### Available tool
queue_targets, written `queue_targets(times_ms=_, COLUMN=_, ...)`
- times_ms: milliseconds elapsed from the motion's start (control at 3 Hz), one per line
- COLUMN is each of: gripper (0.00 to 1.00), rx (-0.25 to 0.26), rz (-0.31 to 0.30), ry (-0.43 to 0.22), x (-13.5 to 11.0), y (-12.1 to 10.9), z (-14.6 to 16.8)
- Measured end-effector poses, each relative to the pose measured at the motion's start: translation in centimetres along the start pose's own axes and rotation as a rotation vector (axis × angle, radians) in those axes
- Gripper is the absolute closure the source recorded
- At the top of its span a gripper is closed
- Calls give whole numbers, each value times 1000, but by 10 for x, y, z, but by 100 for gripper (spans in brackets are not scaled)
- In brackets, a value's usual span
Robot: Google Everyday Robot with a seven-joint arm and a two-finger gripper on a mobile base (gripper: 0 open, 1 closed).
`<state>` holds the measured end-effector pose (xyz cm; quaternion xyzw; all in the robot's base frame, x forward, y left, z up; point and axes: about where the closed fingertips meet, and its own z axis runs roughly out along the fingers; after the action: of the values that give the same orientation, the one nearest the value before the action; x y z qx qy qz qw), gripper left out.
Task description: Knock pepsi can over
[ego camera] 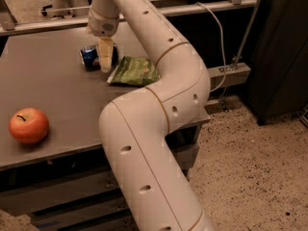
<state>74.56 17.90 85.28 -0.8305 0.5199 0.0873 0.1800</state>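
The pepsi can (90, 57) is blue with a silver end and lies on its side on the grey table (53, 95), its top facing left. My gripper (106, 57) hangs down from the white arm right over the can's right part, its cream fingers (105, 53) in front of the can and touching or nearly touching it. The can's right half is hidden behind the fingers.
A green chip bag (135, 71) lies flat just right of the can. A red apple (29, 125) sits near the table's front left edge. My white arm (154, 129) crosses the table's right side. A cable and a dark cabinet stand to the right.
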Motion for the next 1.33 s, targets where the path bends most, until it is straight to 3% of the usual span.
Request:
queue_targets(times_ms=667, gripper=0, rx=6, rz=11, ry=-32, x=0, y=3, z=-8)
queue_targets(times_ms=1000, gripper=0, rx=49, rz=71, ry=-138, x=8, y=5, z=-26)
queue_targets(times_ms=1333, gripper=0, rx=150, rz=165, ry=-299, x=32, y=8, z=-72)
